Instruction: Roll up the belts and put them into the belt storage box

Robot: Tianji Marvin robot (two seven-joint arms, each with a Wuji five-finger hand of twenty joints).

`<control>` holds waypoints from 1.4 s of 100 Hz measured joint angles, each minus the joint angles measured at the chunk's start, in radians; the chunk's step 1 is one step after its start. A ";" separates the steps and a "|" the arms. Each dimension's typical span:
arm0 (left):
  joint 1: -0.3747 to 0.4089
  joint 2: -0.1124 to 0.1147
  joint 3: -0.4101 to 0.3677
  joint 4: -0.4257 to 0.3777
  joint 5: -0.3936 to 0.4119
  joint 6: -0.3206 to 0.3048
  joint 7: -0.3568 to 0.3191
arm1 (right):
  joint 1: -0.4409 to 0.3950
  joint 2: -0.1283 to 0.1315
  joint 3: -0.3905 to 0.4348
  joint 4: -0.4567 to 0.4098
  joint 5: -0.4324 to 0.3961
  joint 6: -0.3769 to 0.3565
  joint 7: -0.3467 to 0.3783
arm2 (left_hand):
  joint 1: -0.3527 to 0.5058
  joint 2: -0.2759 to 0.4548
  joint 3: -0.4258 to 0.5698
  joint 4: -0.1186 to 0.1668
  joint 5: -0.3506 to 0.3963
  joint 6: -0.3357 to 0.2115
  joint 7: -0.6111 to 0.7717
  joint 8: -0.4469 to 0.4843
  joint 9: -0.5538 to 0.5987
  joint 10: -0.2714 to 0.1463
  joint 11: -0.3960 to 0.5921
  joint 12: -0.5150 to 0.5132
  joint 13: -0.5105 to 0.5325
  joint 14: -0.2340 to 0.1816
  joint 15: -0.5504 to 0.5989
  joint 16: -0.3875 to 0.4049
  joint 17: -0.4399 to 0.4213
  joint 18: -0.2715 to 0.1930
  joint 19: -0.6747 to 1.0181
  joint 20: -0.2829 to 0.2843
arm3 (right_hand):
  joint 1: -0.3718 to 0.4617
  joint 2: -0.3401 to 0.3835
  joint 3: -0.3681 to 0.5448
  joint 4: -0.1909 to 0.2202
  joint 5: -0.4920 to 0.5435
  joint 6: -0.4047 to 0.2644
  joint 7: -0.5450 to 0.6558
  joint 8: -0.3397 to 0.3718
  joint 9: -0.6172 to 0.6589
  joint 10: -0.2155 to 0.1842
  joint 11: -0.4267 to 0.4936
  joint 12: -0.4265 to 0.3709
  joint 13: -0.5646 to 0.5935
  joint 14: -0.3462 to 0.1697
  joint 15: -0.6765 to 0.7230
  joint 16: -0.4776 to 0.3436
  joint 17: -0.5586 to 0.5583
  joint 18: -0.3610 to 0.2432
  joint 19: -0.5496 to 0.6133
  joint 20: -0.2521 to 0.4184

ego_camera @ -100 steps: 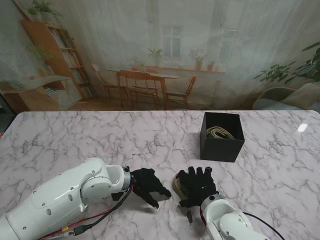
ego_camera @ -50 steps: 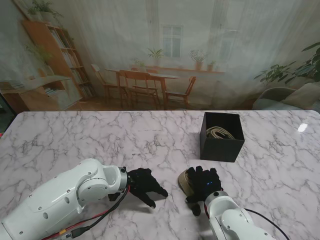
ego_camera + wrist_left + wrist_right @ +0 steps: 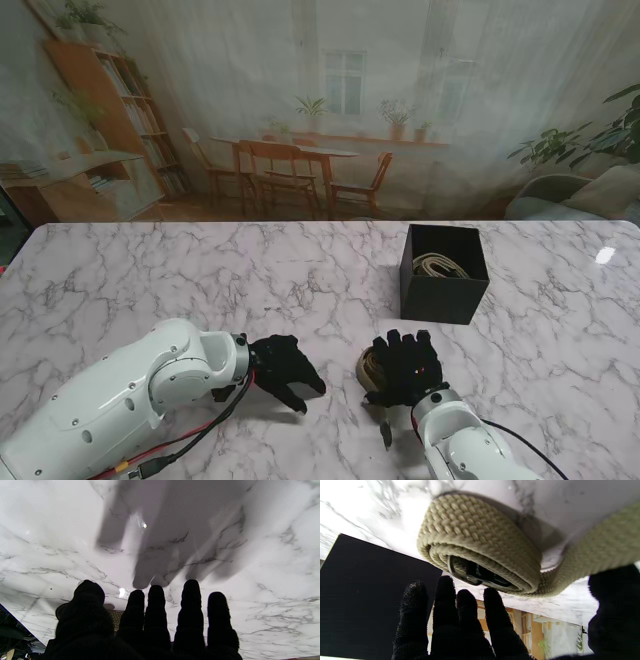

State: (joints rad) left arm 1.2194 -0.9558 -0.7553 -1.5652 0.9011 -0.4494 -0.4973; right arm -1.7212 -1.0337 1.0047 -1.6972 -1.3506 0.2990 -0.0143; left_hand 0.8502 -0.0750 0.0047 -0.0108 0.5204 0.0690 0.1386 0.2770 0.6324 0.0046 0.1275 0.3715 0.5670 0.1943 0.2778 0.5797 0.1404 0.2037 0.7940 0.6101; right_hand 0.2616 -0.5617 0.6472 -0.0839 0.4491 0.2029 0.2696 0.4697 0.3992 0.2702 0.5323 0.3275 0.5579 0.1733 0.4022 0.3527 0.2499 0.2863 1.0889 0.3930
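The tan woven belt point(image 3: 368, 368), rolled into a coil, lies on the white marble table point(image 3: 150, 280) near me. The right hand point(image 3: 405, 368) in its black glove sits over it, with the roll peeking out at the hand's 9 o'clock. In the right wrist view the coil point(image 3: 480, 542) lies just past the fingertips point(image 3: 445, 585); four fingers stand close together and straight, the thumb apart, gripping nothing. The black square storage box point(image 3: 444, 272) with a pale belt inside stands at 1 o'clock from that hand. The left hand point(image 3: 283, 366) hovers at 9 o'clock from the roll, empty, fingers slightly spread.
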 measured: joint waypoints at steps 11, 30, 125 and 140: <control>0.004 0.000 -0.006 -0.001 0.004 -0.002 0.000 | -0.004 0.000 -0.002 -0.002 -0.008 0.002 -0.018 | 0.000 0.000 0.000 0.000 0.026 -0.004 0.021 0.018 0.000 0.000 0.000 0.000 0.000 0.000 0.000 0.000 0.000 0.000 0.000 0.000 | 0.000 0.000 -0.001 0.000 0.007 0.000 -0.018 -0.021 0.000 -0.004 -0.024 -0.025 -0.013 0.003 -0.027 -0.020 -0.015 0.010 -0.029 0.000; 0.036 0.000 -0.051 -0.009 0.029 -0.015 -0.003 | -0.003 0.000 -0.006 -0.010 -0.049 0.071 0.072 | 0.000 0.000 0.000 0.000 0.026 -0.005 0.029 0.036 0.000 0.000 0.000 0.000 0.000 0.000 0.000 0.000 0.000 0.000 0.000 0.000 | -0.061 0.001 0.003 -0.001 0.006 0.049 -0.138 -0.097 0.000 0.017 -0.081 -0.070 -0.028 0.018 -0.102 -0.069 -0.040 0.014 -0.084 -0.006; 0.166 -0.005 -0.234 -0.053 0.154 -0.029 0.009 | 0.024 -0.004 -0.037 0.018 0.024 0.115 0.030 | 0.000 0.000 0.000 0.000 0.043 -0.009 0.030 0.060 0.050 0.088 0.075 0.007 0.016 -0.007 0.008 0.000 0.000 0.000 0.000 0.000 | 0.200 -0.170 0.111 -0.029 0.037 -0.076 0.556 0.174 0.278 -0.075 0.356 0.337 0.377 -0.067 0.392 0.211 0.360 -0.027 0.233 0.106; 0.199 -0.008 -0.285 -0.067 0.184 -0.032 0.019 | 0.024 -0.008 -0.037 0.029 0.051 0.115 -0.003 | 0.000 0.000 0.000 0.000 0.043 -0.009 0.030 0.060 0.050 0.088 0.081 0.007 0.016 -0.007 0.008 0.000 0.000 0.000 0.000 0.000 | 0.200 -0.214 0.263 -0.075 0.055 -0.076 0.623 0.165 0.354 -0.094 0.400 0.360 0.442 -0.063 0.393 0.220 0.447 -0.040 0.271 0.106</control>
State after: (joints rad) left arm 1.4185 -0.9635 -1.0404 -1.6321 1.0853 -0.4813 -0.4787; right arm -1.6972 -1.0412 0.9676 -1.6683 -1.2997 0.4144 -0.0174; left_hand 0.8502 -0.0747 0.0046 -0.0108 0.5638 0.0605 0.1683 0.3374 0.6822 0.0931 0.2088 0.3785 0.5829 0.1873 0.2857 0.5797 0.1406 0.2040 0.7944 0.6101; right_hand 0.4617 -0.7759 0.9098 -0.1589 0.5042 0.1265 0.8921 0.6351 0.7530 0.1765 0.9327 0.6872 1.0002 0.1101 0.7951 0.5728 0.6970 0.2468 1.3602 0.4989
